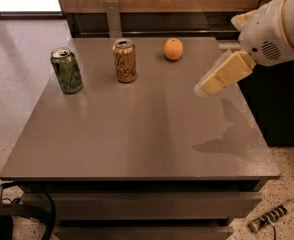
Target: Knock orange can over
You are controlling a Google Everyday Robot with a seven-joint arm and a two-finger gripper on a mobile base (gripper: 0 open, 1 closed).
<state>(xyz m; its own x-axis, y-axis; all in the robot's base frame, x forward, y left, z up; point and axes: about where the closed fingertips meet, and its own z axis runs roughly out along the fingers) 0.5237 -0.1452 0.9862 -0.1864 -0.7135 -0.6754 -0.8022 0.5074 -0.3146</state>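
The orange can (125,61) stands up straight near the back of the grey table (137,139). It has dark curly letters and a shiny top. It has not been knocked over yet.

A green can (66,70) stands to one side of it, a bit nearer the camera. A round orange (173,49) sits on the other side, close to the back edge. The three things do not touch each other.

The gripper (209,84) hangs in the air above the right part of the table, well apart from the orange can. It points down and toward the cans. It is wide open, and it holds nothing. The white arm (274,26) comes in from the right.

What could go wrong? The orange lies near the way from the gripper to the can, so I think a low sweep could bump it and make it roll off. A push that goes too far could also hit the green can. A soft, low tap might only slide the can.
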